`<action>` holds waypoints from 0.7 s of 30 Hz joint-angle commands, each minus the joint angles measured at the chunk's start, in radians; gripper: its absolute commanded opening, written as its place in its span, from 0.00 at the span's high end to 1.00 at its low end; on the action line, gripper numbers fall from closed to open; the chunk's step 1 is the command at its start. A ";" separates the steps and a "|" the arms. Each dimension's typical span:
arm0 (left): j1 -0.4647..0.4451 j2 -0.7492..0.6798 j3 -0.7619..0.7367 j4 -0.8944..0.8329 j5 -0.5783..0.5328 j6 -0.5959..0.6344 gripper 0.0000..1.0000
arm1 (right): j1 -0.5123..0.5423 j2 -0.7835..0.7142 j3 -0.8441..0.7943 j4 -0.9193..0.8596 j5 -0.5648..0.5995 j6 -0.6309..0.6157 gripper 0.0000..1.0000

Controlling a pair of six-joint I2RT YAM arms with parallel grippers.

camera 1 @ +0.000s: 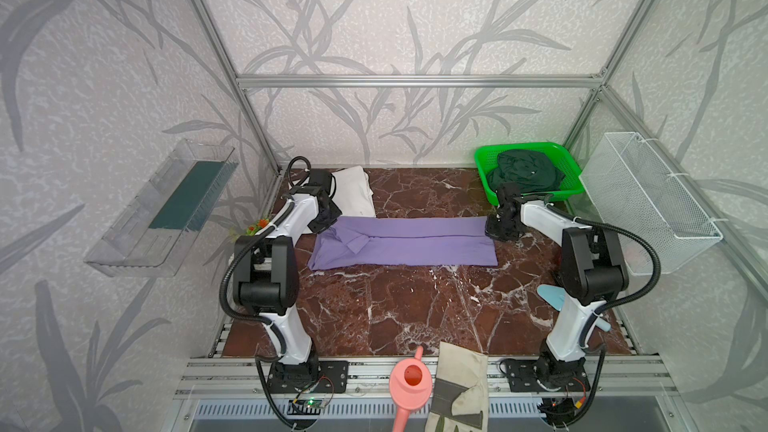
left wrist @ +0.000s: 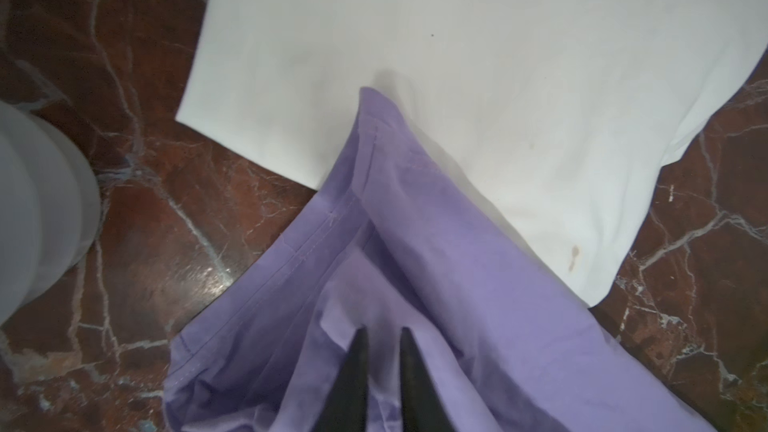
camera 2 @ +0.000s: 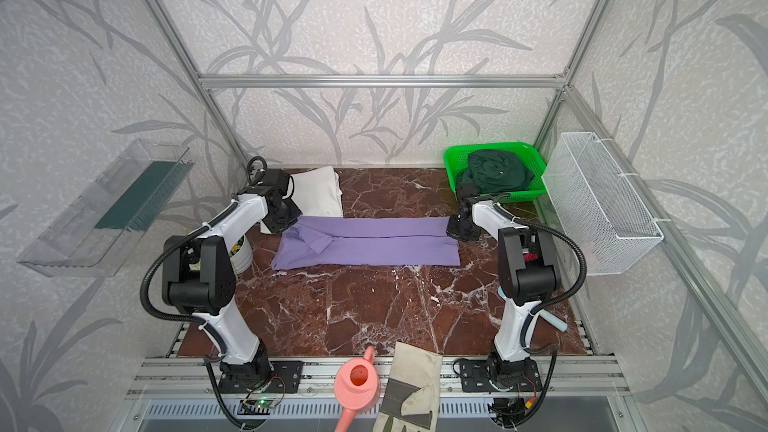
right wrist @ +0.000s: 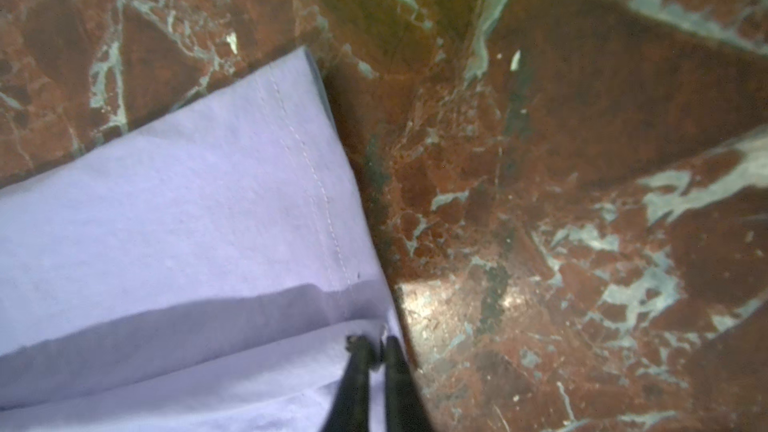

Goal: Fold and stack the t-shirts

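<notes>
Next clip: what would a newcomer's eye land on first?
The lavender t-shirt, folded into a long strip across the marble table, with the left end effector and right end effector at its ends. Then the green basket at the back right, holding a crumpled dark green t-shirt.

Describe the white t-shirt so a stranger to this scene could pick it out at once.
On the red marble table, look to the far left corner. A folded white t-shirt lies flat there, an end of the purple t-shirt overlapping its near edge. It is the only white cloth; the dark green t-shirt sits bundled in the green basket.
</notes>
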State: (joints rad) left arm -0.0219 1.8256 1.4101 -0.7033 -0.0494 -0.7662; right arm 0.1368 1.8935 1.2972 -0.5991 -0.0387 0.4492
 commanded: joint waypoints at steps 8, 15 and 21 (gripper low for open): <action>-0.029 -0.114 -0.079 0.050 0.084 0.104 0.53 | 0.037 -0.180 -0.101 0.055 -0.026 -0.041 0.65; -0.164 -0.169 -0.248 0.069 0.162 0.062 0.52 | 0.116 -0.193 -0.197 0.085 -0.105 -0.007 0.65; -0.210 -0.130 -0.285 0.073 0.142 0.016 0.51 | 0.149 -0.237 -0.211 0.058 -0.061 -0.001 0.65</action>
State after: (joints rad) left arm -0.2348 1.6836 1.1423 -0.6357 0.1032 -0.7181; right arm 0.2829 1.6955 1.0908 -0.5228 -0.1204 0.4393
